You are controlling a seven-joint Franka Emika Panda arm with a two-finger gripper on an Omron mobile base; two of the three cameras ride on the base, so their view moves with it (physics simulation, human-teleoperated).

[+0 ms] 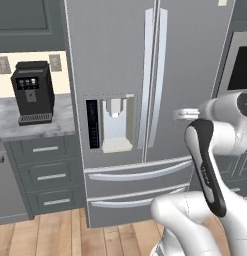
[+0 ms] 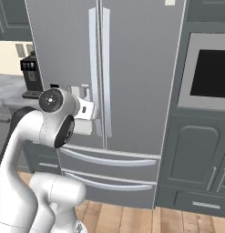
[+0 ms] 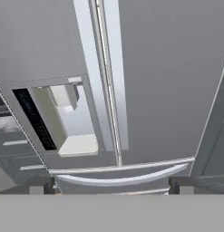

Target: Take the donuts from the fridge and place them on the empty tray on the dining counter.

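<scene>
Kitchen, wood floor | fridge (image 1: 145, 100) closed, coffee machine (image 1: 32, 92) left of it | our gripper (image 3: 111, 186), jaws apart and empty, faces the fridge's door handles (image 3: 106, 86) | donuts presumably behind the doors | we judge nothing done yet: opening, fetching, traying remain.

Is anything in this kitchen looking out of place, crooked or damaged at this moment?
Nothing stands out. The fridge has both doors shut and its drawers flush, the coffee machine stands upright on the worktop, and the end effector is open, empty.
</scene>
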